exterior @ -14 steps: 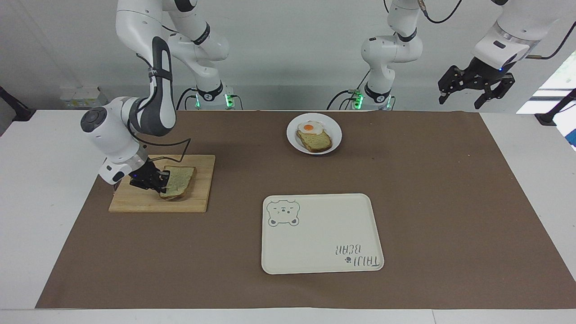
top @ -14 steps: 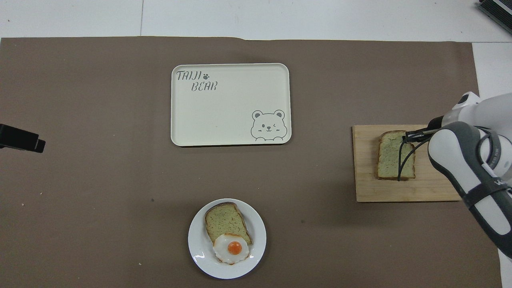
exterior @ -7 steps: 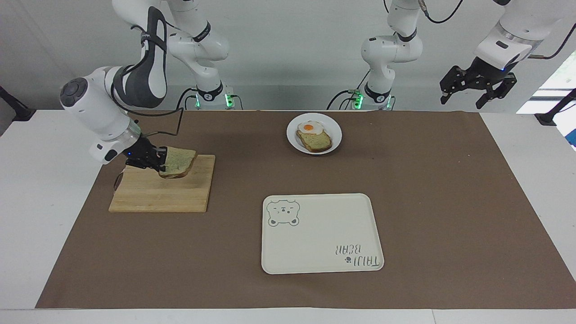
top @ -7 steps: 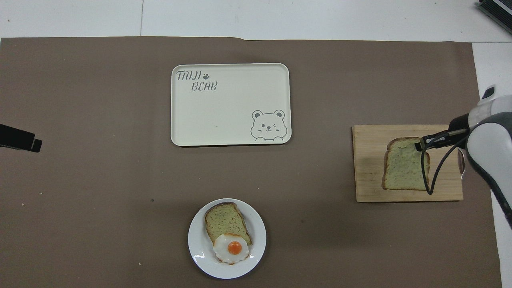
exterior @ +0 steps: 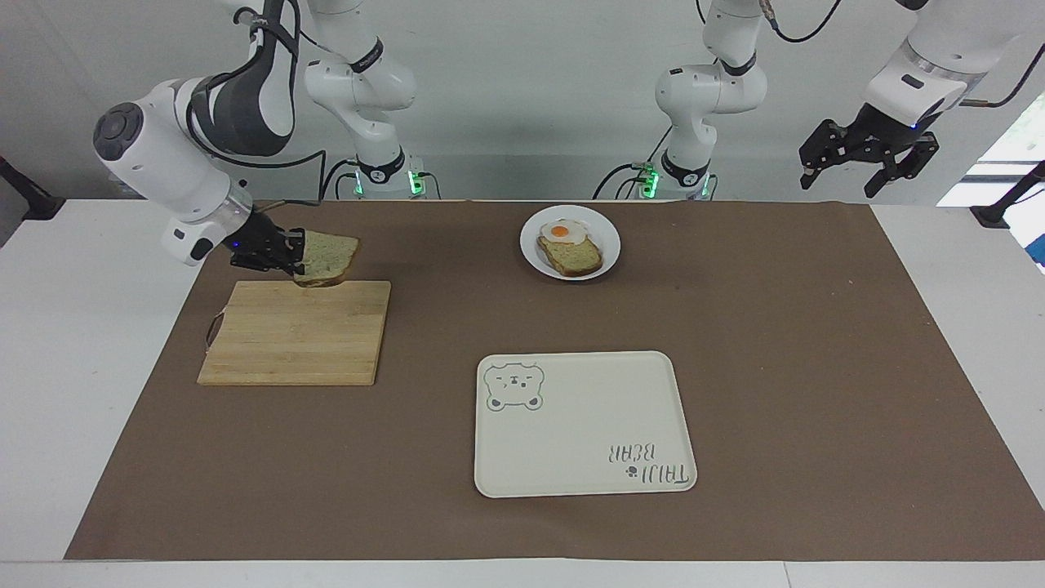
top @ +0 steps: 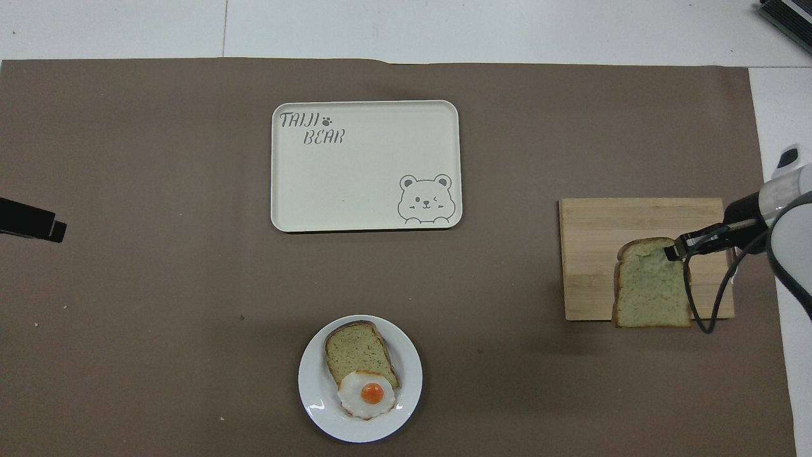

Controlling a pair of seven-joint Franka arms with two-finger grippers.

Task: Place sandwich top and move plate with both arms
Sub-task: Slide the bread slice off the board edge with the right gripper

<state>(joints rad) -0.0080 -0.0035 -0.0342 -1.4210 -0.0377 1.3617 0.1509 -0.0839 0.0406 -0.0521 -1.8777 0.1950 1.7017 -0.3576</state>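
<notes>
My right gripper [exterior: 295,255] [top: 674,250] is shut on the sandwich top [exterior: 328,256] [top: 650,292], a bare speckled bread slice held by its edge, lying roughly flat in the air over the robot-side edge of the wooden cutting board [exterior: 294,339] [top: 602,254]. The small white plate [exterior: 608,242] [top: 412,381] sits close to the robots, carrying a bread slice [exterior: 571,258] [top: 358,349] with a fried egg [exterior: 562,232] [top: 366,395]. My left gripper [exterior: 867,163] hangs open high over the left arm's end of the table, waiting.
A cream rectangular tray [exterior: 584,425] [top: 366,165] with a bear drawing lies farther from the robots than the plate. A brown mat [exterior: 775,367] [top: 158,285] covers the table. A black object [top: 28,221] pokes in at the overhead view's edge.
My right gripper has lifted the sandwich top off the cutting board and carried it up and toward the robots. The left gripper has barely shifted.
</notes>
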